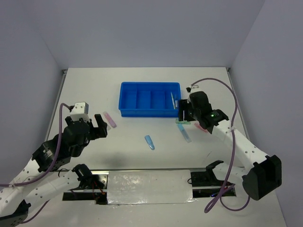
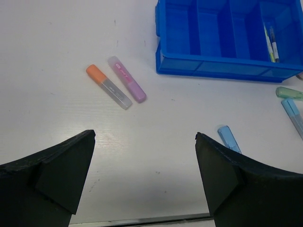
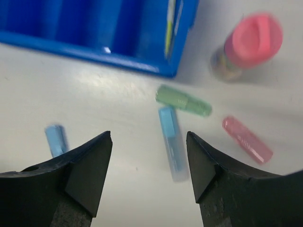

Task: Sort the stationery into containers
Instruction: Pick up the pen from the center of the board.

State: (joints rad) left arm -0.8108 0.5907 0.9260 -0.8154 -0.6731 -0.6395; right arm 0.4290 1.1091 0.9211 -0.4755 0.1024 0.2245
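Top external view: a white table (image 1: 142, 156) is enclosed by plain grey walls (image 1: 142, 33) at the far, left and right edges. Both arm bases sit at the near edge. Purple cables (image 1: 232, 156) trail along the arms.

The blue tray (image 1: 150, 114) lies toward the far edge, slightly right of centre, its long side parallel to that edge. Thin pens (image 1: 173, 100) lie in its rightmost compartment; the other compartments in view show only bare blue floor.

The left gripper (image 1: 102, 125) is near the left edge, jaws spread wide with nothing between them. Left wrist view: an orange marker (image 2: 109, 86) and a purple marker (image 2: 127, 79) lie side by side with a narrow gap between them, between the gripper (image 2: 144, 135) and the tray's left end. A short blue marker (image 1: 149, 142) lies alone near the middle of the table, toward the near edge.

The right gripper (image 1: 182, 113) stands at the tray's right end, jaws wide apart and holding nothing. Right wrist view, partly blurred: a green marker (image 3: 183, 100) lies just off the tray's near right corner. A long blue marker (image 3: 171, 142) touches it at one end. A pink marker (image 3: 247, 139) lies apart, toward the right edge. A glue stick (image 3: 248, 45) with a pink cap sits beside the tray's right end wall.
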